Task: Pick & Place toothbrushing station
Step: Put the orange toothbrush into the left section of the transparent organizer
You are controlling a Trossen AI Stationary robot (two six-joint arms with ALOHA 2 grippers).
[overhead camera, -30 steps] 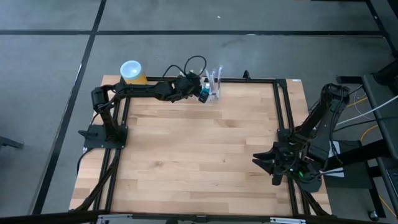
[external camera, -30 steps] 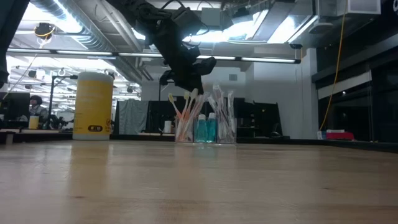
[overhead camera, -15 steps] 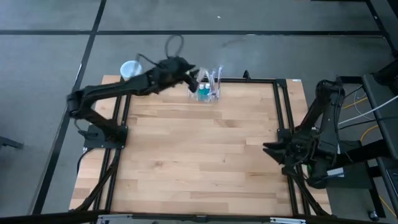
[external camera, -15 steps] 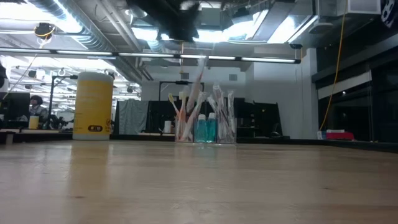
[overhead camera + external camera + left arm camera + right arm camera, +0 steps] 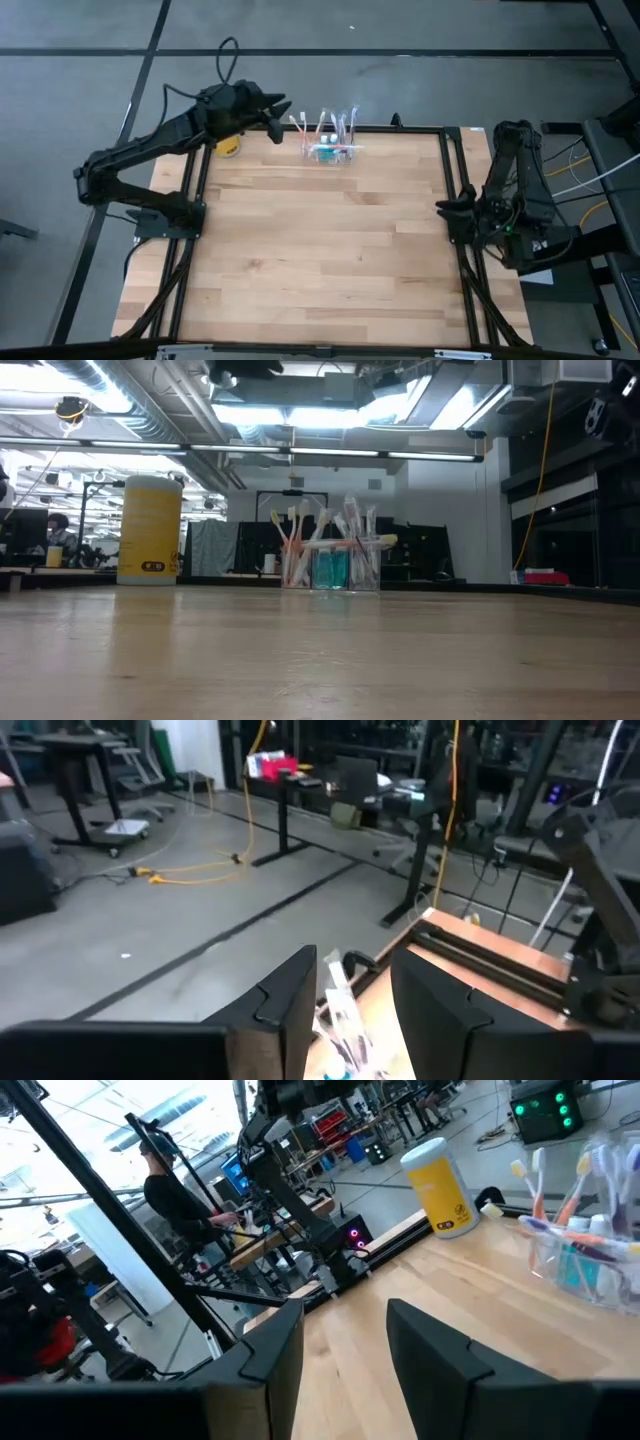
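Observation:
The toothbrushing station [image 5: 328,150] is a clear holder with several toothbrushes and blue tubes. It stands on its base at the table's far edge and also shows in the low view [image 5: 330,565]. One white toothbrush [image 5: 352,543] lies across its top. My left gripper [image 5: 280,110] hangs open and empty, high above the far edge, left of the station; the station [image 5: 345,1030] shows below its fingers [image 5: 290,1005]. My right gripper [image 5: 444,209] is open and empty at the table's right edge, pointing toward the left, and sees the station [image 5: 585,1255] from afar.
A yellow canister with a white top [image 5: 150,528] stands at the far left corner, partly under my left arm [image 5: 228,146]. Black rails [image 5: 452,180] frame the wooden tabletop [image 5: 320,240]. A person [image 5: 180,1200] sits at a desk beyond the table.
My left gripper has risen from the station and drawn back toward the table's far left corner, tipping up toward level. A toothbrush that slanted up under it now lies across the holder's top. My right gripper has swung along the right edge toward the far side.

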